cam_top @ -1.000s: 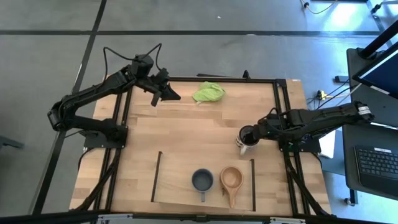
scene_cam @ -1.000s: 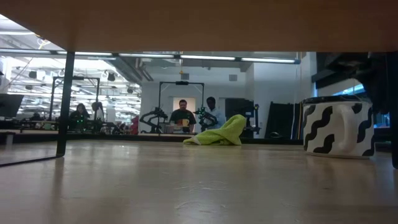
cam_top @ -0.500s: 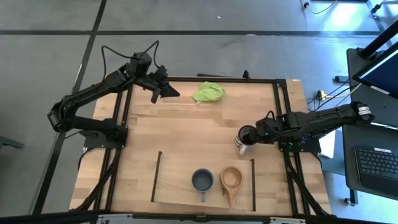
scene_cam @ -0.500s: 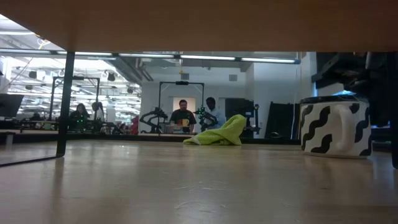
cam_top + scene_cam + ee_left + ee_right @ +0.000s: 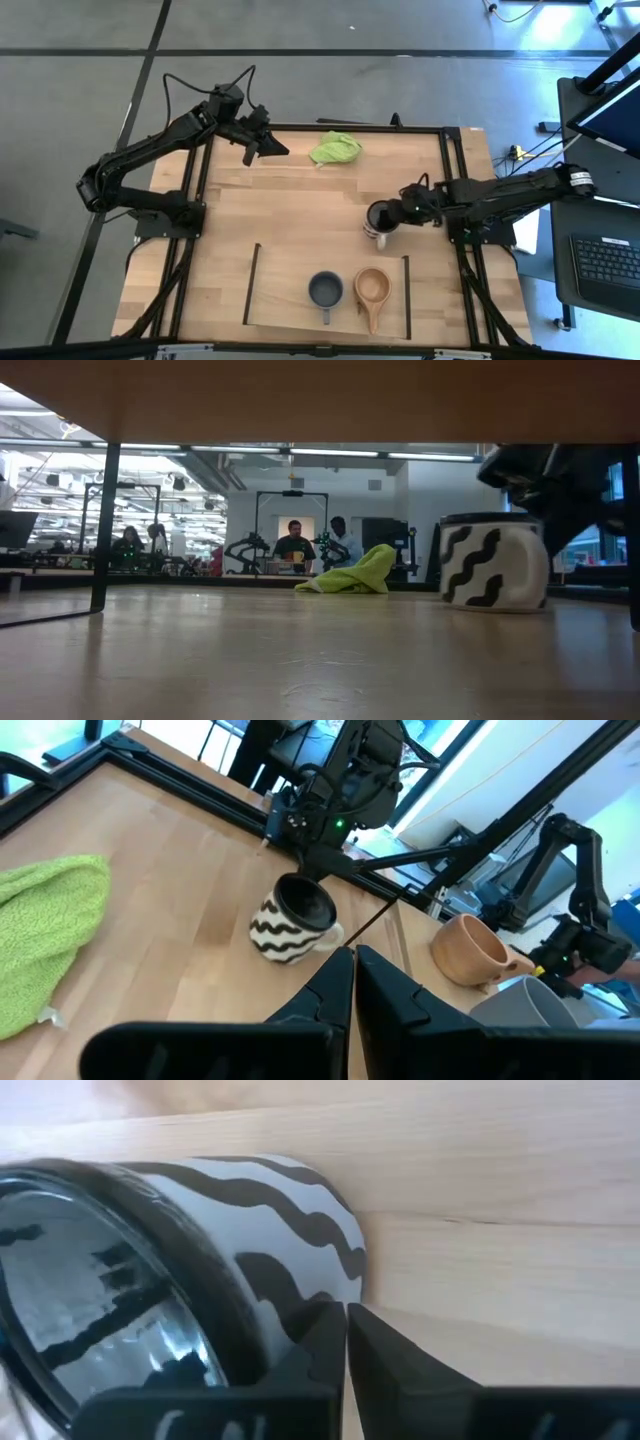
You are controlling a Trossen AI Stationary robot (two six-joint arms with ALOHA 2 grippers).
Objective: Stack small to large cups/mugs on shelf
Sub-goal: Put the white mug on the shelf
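The white mug (image 5: 380, 218) with black wavy stripes and a dark inside stands upright on its base on the tabletop, just beyond the shelf's far right corner; it also shows in the low view (image 5: 493, 565). The blue-grey mug (image 5: 325, 290) and the tan wooden cup (image 5: 371, 287) stand side by side on the light-wood shelf (image 5: 285, 295). My right gripper (image 5: 399, 213) is shut, right beside the white mug on its right. My left gripper (image 5: 264, 149) is shut and empty, held over the table's far left part. My right gripper's shut fingers (image 5: 310, 1350) lie against the white mug's outer wall (image 5: 300, 1270), near its rim. They come at it mostly from above, reaching in from the table's right side. The mug stands upright with its base on the tabletop.
A lime-green cloth (image 5: 335, 149) lies bunched at the table's far edge. Thin black bars (image 5: 250, 285) run along the shelf's short sides. Bare tabletop lies between the cloth and the shelf. People sit in the room beyond (image 5: 293, 542).
My right gripper has moved toward the table's left edge with its fingers against the white mug. The mug has slid left along the tabletop, staying upright.
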